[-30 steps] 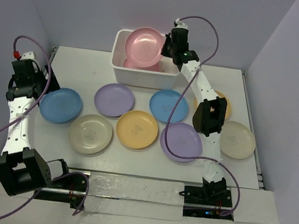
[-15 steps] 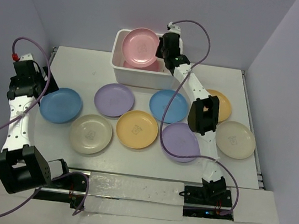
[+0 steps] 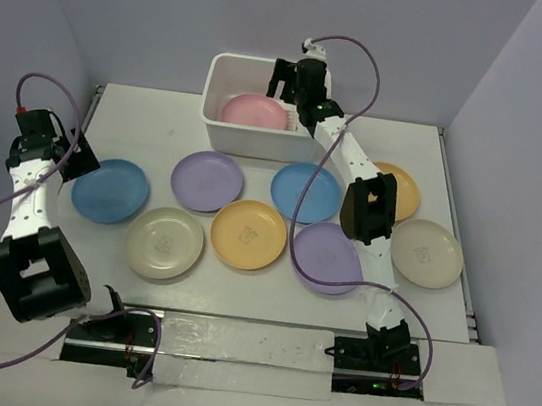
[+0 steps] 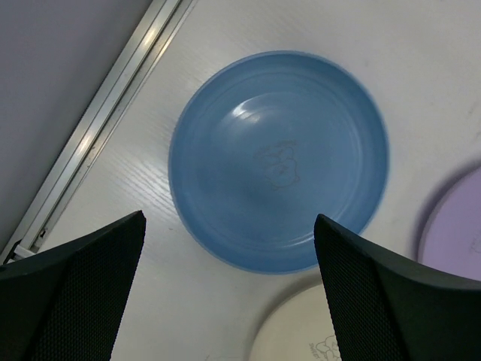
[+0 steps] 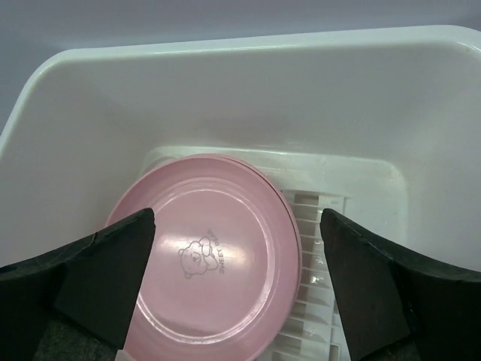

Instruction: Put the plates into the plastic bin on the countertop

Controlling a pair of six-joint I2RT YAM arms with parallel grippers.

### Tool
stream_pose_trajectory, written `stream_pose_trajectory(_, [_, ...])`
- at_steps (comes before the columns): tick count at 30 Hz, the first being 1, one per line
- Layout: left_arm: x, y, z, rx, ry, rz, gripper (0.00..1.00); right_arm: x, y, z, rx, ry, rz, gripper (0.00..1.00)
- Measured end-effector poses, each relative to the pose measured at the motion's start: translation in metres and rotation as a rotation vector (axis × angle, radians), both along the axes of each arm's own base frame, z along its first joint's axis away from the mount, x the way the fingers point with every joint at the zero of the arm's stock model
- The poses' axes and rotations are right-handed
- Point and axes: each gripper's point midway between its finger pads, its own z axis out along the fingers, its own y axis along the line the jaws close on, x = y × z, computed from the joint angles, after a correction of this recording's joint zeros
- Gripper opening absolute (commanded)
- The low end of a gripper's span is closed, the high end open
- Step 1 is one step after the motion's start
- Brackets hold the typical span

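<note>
Two spread fingers of the right gripper [image 5: 237, 218] hang empty above the plastic bin [image 5: 225, 98]. A pink plate [image 5: 210, 278] lies flat at lower left, the slotted floor bare at right. Wide open, the left gripper [image 4: 229, 222] hovers over a blue plate [image 4: 278, 158] near the countertop [image 3: 142, 114] edge rail [image 4: 98, 128].
</note>
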Motion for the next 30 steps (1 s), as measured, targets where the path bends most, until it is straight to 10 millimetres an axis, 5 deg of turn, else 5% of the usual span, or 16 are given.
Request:
stream_pose_trajectory(7, [-0.015,0.025,-0.038,-0.123,0.099,0.021,0.96,-0.025,0.005,0.040,0.023,-0.018,0.081,1.00])
stream_pose_trajectory(16, [-0.029,0.015,-0.068,-0.210,0.149,0.008,0.90,-0.104,-0.032,0.198,0.077,-0.211,0.146,1.00])
stream_pose_trajectory(19, [-0.037,0.012,-0.086,-0.246,0.186,0.030,0.88,-0.118,-0.063,0.228,0.089,-0.235,0.127,1.00])
stream_pose_trajectory(23, [-0.043,0.012,-0.106,-0.273,0.218,0.057,0.83,-0.114,-0.118,0.219,0.075,-0.177,0.043,1.00])
stream_pose_trajectory(30, [-0.038,0.013,-0.120,-0.291,0.209,0.076,0.55,-0.109,-0.188,0.124,0.038,0.081,-0.084,1.00])
